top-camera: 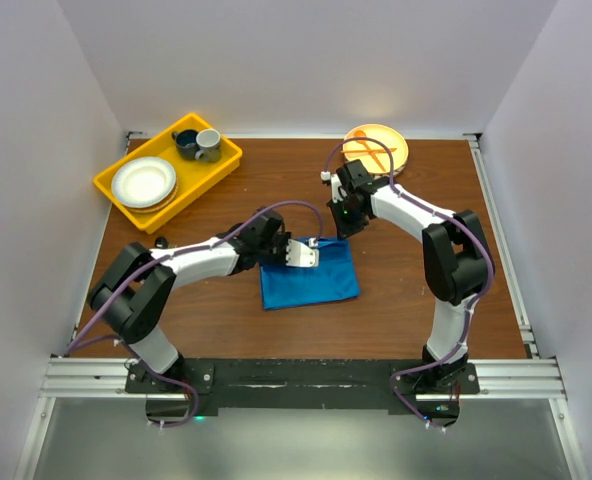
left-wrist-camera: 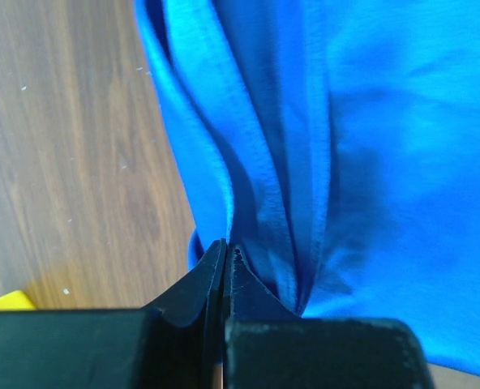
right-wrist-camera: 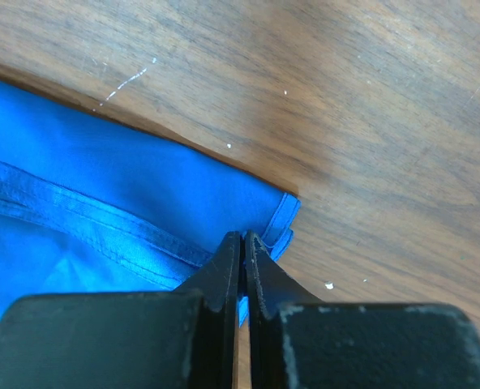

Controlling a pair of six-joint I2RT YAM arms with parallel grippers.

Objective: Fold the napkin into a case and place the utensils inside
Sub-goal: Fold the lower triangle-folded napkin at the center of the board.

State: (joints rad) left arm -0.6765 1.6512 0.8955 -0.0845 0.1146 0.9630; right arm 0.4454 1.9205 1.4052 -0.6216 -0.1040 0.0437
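Observation:
The blue napkin (top-camera: pixel 311 285) lies folded into a rough rectangle mid-table, with no case shape in view. My left gripper (top-camera: pixel 313 256) is at its far edge. In the left wrist view its jaws (left-wrist-camera: pixel 226 247) are shut, and bunched folds of the napkin (left-wrist-camera: pixel 386 121) run into the tips. My right gripper (top-camera: pixel 338 228) is at the napkin's far right corner. It is shut and empty (right-wrist-camera: pixel 243 237), with the doubled hem of the napkin (right-wrist-camera: pixel 102 178) under it. The utensils are on the orange plate at the back right.
A yellow tray (top-camera: pixel 198 192) at the back left holds white plates (top-camera: pixel 143 182) and mugs (top-camera: pixel 198 143). An orange plate (top-camera: pixel 394 150) with orange plastic cutlery (top-camera: pixel 369 152) sits at the back right. A small black object (top-camera: pixel 162 241) lies near the tray. White walls enclose the table.

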